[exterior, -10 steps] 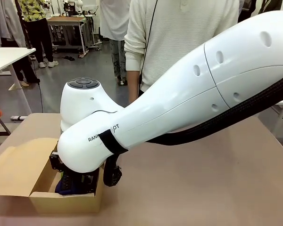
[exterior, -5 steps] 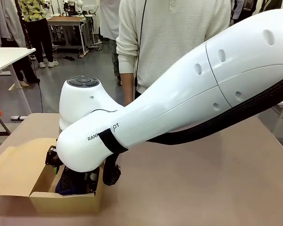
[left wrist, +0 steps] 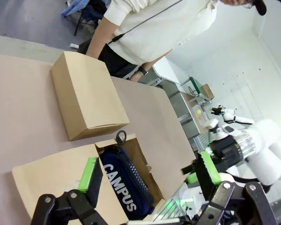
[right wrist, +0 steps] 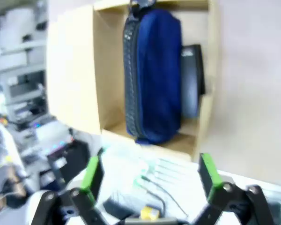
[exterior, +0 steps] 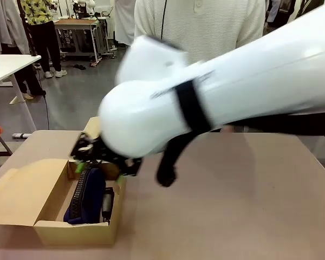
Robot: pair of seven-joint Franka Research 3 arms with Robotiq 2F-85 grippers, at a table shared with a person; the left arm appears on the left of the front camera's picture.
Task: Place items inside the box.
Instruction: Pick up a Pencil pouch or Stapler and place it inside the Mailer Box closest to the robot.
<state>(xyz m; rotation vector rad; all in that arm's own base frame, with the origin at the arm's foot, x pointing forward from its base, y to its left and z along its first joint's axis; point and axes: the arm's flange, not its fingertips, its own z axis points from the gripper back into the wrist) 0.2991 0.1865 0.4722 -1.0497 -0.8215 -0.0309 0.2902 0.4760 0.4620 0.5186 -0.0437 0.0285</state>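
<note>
**A:** Where is the right gripper (right wrist: 150,174) in relation to the open box (right wrist: 203,119)?

**B:** It is over the box. Its own camera looks down into the box. The green pads (right wrist: 91,174) are spread wide with nothing between them. In the front view the arm is smeared with blur, and the gripper hangs above the box's far end.

**A:** And the left gripper (left wrist: 147,171)?

**B:** It looks at the box from the flap side. Its fingers are far apart and hold nothing. The box's inside shows between them.

**A:** What lies inside?

**B:** A navy pencil case (exterior: 86,194) is laid lengthwise. Its white "CAMPUS" print can be read from the left wrist camera, and its zip-pull ring is at the box's far end. A black stapler (exterior: 107,202) lies just beside it, between the case and the box's right wall.

**A:** The flap (exterior: 16,195)?

**B:** It is folded out on the box's left side, over the table (exterior: 249,206).

**A:** And past the box?

**B:** A closed carton (left wrist: 86,96) sits on the table just beyond the box's far end. Farther off, at the table's far edge, a person (exterior: 206,32) stands in a cream ribbed sweater.
</note>
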